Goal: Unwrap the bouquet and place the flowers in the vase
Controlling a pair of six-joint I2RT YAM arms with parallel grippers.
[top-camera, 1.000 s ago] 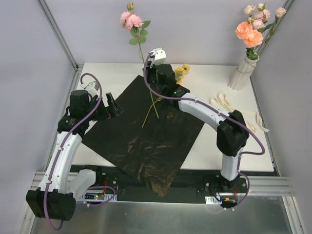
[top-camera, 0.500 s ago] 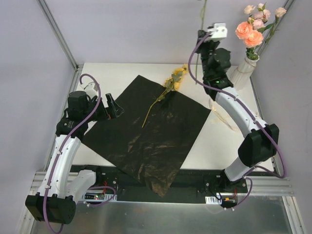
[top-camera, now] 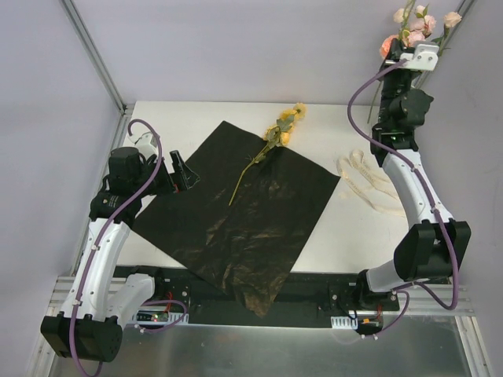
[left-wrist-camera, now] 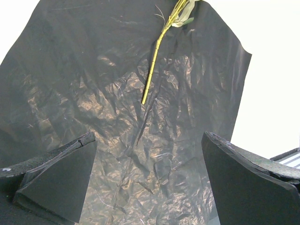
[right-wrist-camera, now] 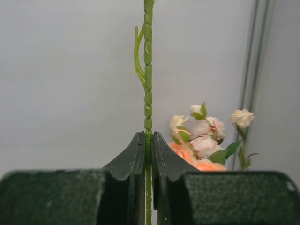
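Held upright in the right gripper (right-wrist-camera: 148, 140), jaws pinched nearly shut on a thin green stem (right-wrist-camera: 148, 93), high at the far right corner beside pink and peach flowers (right-wrist-camera: 201, 140) already standing there, with the vase itself hidden behind the right arm (top-camera: 409, 181) from overhead. Midway through the job, by the look of it: black sheet (top-camera: 236, 212) spread flat on the table (top-camera: 346, 236), ribbon (top-camera: 365, 177) cast aside on the right, one yellow flower (top-camera: 279, 133) lying at the sheet's far edge. Idle over the sheet's left side, left gripper (left-wrist-camera: 147, 138) spread wide and holding nothing. Next, probably: lining the stem's lower end up over the narrow neck, lowering straight down, then letting go — and going back for the yellow one
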